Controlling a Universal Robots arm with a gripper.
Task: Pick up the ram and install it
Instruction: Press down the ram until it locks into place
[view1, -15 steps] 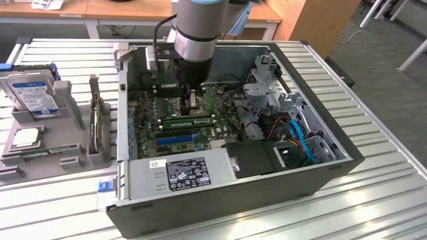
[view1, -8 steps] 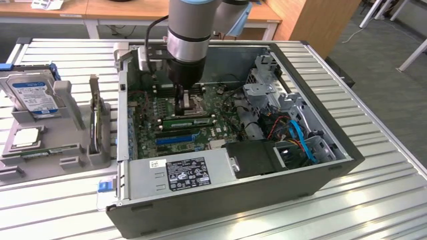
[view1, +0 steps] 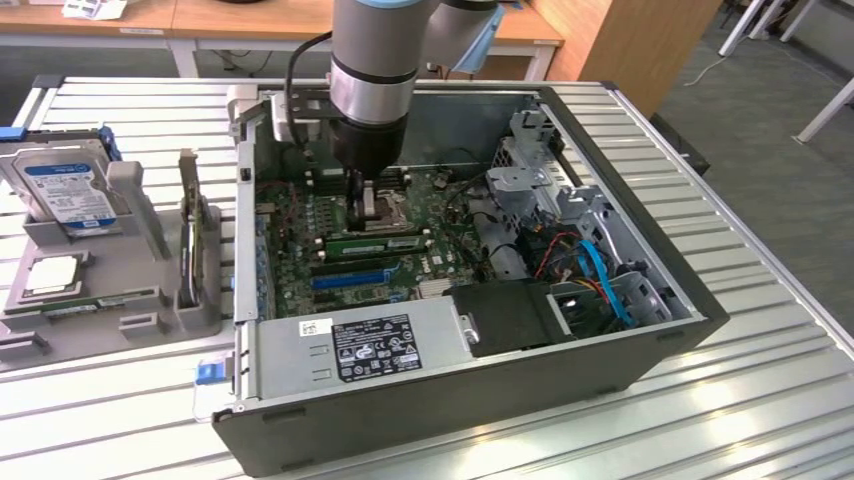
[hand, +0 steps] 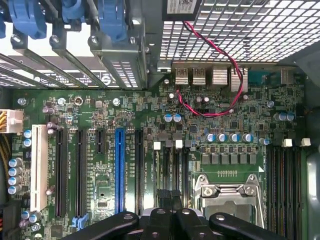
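Observation:
The ram (view1: 380, 242), a long green stick with dark chips, stands on edge in a motherboard slot inside the open computer case (view1: 667, 330). It sits between the processor socket (hand: 225, 197) and the blue expansion slot (hand: 120, 170). My gripper (view1: 363, 215) reaches down into the case just above and behind the stick. In the wrist view its black fingertips (hand: 164, 202) are pressed together over the pair of memory slots (hand: 166, 165) beside the socket, so the gripper (hand: 170, 202) is shut. Whether the tips touch the ram's top edge cannot be told.
A grey fixture (view1: 134, 310) at the exterior view's left holds a blue-labelled hard drive (view1: 67, 190) and a square silver processor chip (view1: 54, 275). The power supply (view1: 360, 345), blue cables (view1: 607, 285) and a drive cage (view1: 534, 190) crowd the case. A red wire (hand: 220, 75) loops over the board.

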